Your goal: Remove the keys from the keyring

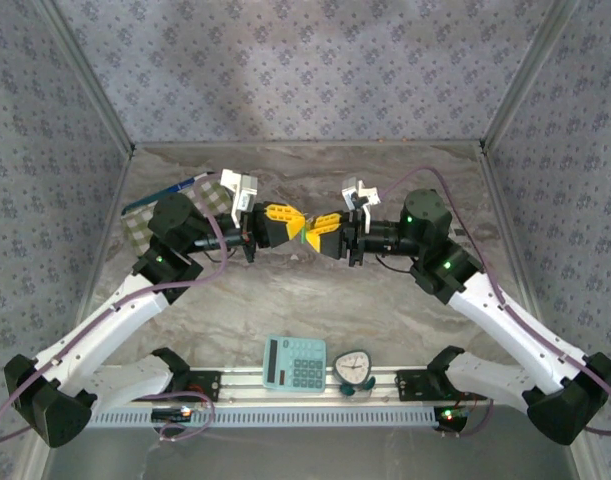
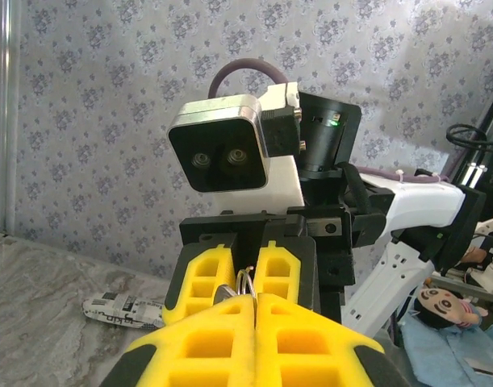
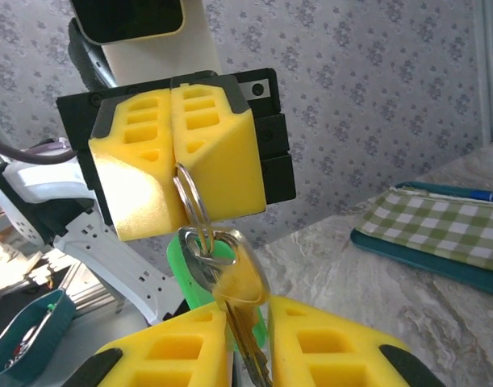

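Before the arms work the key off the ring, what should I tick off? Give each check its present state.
1. Hold of the left gripper on the keyring: ok, jaws shut on it.
2. Hold of the right gripper on the brass key: not ok, blade loose between the part-open jaws.
3. Key off the ring: not ok, its head hangs threaded on the ring.
4. Key's hole at the ring's split end: cannot tell.
5. Whether the green piece behind the key is clear of the jaws: cannot tell.
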Robot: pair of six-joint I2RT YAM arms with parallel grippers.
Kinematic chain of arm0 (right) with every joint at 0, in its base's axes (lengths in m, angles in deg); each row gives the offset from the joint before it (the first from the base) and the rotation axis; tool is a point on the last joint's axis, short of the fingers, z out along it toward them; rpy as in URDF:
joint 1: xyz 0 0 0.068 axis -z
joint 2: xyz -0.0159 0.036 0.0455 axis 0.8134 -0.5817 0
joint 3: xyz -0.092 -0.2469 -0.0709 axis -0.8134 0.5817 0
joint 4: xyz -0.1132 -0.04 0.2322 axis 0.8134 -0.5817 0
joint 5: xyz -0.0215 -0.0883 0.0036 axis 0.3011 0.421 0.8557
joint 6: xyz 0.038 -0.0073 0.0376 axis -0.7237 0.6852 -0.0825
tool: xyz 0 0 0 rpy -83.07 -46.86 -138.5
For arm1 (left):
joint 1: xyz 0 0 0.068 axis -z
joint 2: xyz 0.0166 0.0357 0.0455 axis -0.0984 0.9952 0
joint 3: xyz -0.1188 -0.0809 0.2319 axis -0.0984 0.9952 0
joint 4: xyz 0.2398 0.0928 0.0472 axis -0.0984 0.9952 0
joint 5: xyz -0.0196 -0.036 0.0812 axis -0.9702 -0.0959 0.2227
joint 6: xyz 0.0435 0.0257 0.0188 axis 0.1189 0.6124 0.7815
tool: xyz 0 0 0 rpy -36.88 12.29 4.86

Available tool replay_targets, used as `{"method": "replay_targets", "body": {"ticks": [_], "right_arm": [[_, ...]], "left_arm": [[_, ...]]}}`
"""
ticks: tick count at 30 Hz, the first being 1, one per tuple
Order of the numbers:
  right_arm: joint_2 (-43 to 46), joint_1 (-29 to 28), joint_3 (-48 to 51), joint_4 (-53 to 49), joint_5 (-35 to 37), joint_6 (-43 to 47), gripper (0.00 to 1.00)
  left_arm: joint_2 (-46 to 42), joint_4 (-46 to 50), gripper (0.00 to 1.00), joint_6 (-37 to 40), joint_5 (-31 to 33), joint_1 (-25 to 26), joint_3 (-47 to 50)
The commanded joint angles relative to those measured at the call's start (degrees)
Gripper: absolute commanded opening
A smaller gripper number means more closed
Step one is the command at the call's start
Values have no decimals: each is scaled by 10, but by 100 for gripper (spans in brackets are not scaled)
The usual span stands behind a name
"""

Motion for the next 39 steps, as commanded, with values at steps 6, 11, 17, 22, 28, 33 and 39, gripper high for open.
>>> {"method": "replay_targets", "body": {"ticks": [6,11,17,22,28,33,39], "right_arm": [[18,-5,-27,-42,60,37,14],[6,-18,-43,-69,65,55,12],[16,-19,-37,-48,62,50,3],[30,-15,-13,4,36,28,15],[23,-14,-14,39,-4,8,21],[19,-11,-13,54,-8,-5,20],[13,-3,-10,78,-21,-29,29]], "left_arm": [[-8,8,0,12,-22,7,9],[-5,5,0,8,-23,7,8],[-9,11,0,13,-22,7,9],[-10,13,0,16,-21,7,13],[-12,8,0,13,-23,8,14],[-15,11,0,15,-22,8,13],[-17,11,0,16,-22,8,13]]}}
